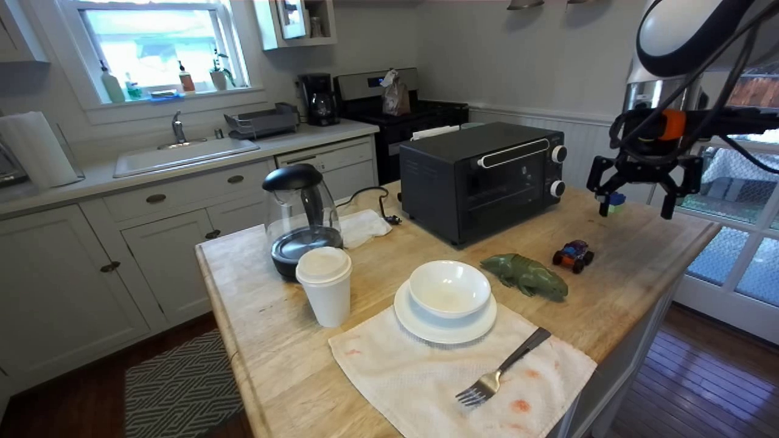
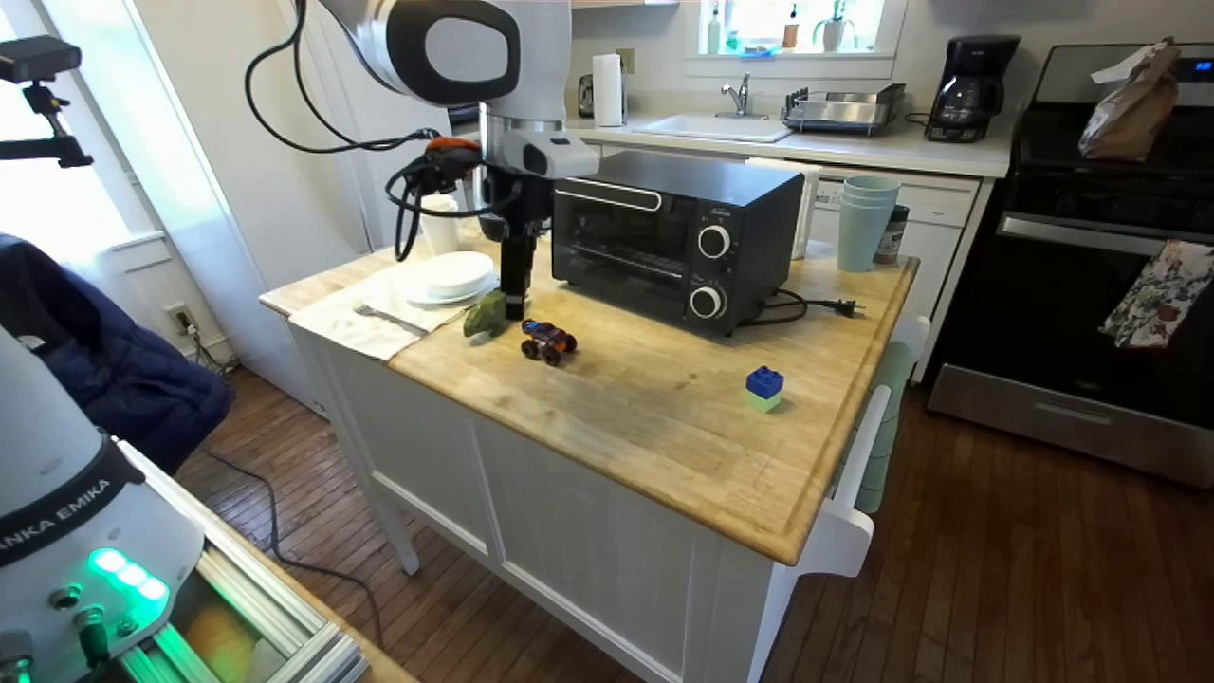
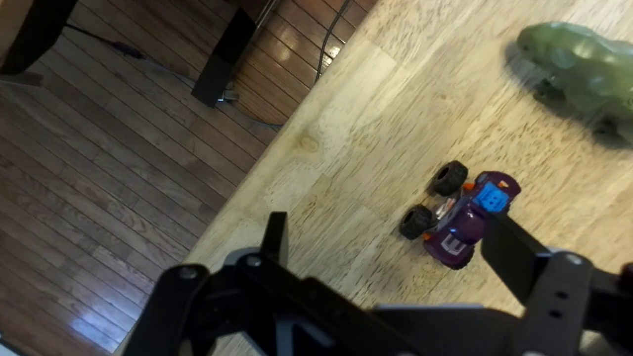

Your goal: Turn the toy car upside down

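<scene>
In an exterior view, the black mechanical claw (image 1: 635,208) hangs above the pale wooden surface (image 1: 633,274), its jaws spread wide apart and grasping nothing. Lower down, the small purple toy car with orange parts and black wheels (image 1: 573,255) stands upright on the surface, near a green lizard-shaped figure (image 1: 524,277). In an exterior view, a blue-and-green block stack (image 2: 763,389) stands well apart from the car; a black box-shaped toaster oven (image 2: 654,242) stands beyond them. In the wrist view, one black finger (image 3: 509,252) partly hides the car's body.
</scene>
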Tool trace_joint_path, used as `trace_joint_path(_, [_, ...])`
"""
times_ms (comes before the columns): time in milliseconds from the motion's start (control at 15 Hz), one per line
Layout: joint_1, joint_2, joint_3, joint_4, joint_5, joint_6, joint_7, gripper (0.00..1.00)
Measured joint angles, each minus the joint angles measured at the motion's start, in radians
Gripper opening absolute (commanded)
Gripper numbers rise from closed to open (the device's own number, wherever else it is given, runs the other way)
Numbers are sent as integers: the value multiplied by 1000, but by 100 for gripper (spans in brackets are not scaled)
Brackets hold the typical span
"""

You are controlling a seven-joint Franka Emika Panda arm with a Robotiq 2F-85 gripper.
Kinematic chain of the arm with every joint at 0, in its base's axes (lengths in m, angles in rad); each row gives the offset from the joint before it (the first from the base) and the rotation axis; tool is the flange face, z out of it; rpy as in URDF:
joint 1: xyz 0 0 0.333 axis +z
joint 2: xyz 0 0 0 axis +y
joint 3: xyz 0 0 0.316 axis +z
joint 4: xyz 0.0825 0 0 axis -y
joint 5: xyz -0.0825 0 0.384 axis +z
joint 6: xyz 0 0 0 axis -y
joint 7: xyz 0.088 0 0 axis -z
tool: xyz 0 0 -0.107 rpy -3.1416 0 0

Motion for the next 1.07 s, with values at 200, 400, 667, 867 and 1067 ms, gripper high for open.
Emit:
trace_joint_path(200, [0,58,-10,27,79,21,5,100])
trace_joint_path(400, [7,100,-10,46,112,50,53,100])
trace_joint_path(667, [15,142,-11,65,123,102,119,100])
trace_joint_path(867, [12,177,-17,89,152,117,125,99])
trace_joint_path(1067, [11,213,-21,115,192,120,125,100])
